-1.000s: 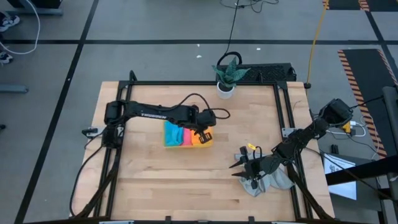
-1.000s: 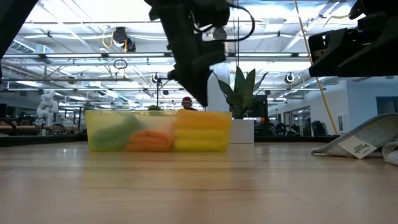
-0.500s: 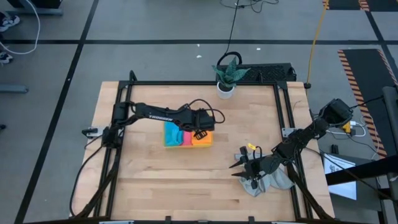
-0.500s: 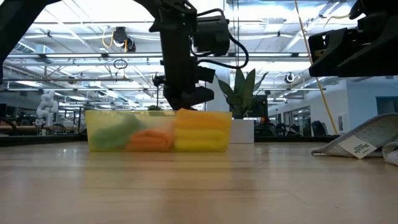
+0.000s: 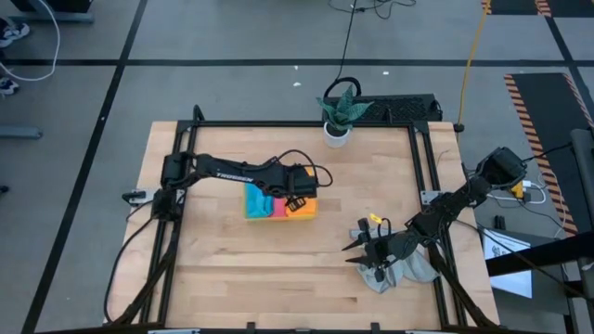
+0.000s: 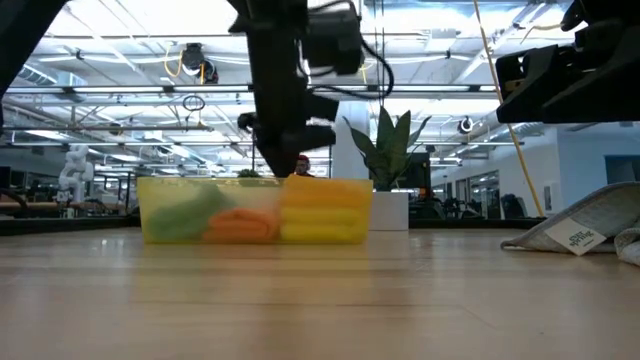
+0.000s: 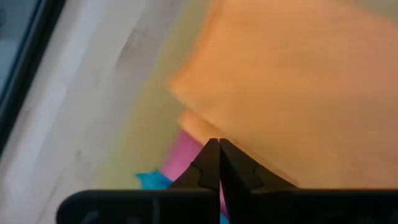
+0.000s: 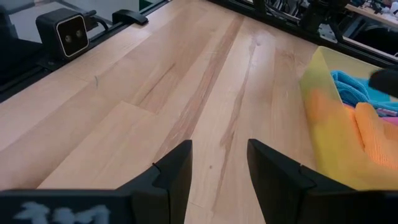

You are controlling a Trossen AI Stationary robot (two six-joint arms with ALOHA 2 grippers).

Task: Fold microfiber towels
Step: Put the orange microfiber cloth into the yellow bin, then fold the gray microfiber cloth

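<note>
Towels sit folded in the translucent yellow plastic tray (image 5: 251, 214) near the wooden table's (image 5: 232, 278) middle.
My left gripper (image 7: 219, 163) hangs pressed together over the orange microfiber towel (image 5: 304, 208), with pink (image 5: 275, 206) and bright blue (image 5: 254, 199) cloths alongside; my right gripper (image 8: 219, 163) stands spread, holding nothing, near the table's right edge by the light grey towel (image 5: 408, 271).

Folded towels (image 5: 278, 205) in the tray (image 5: 249, 212) mid-table — potted plant (image 5: 339, 116) behind, another towel (image 5: 411, 270) right.
</note>
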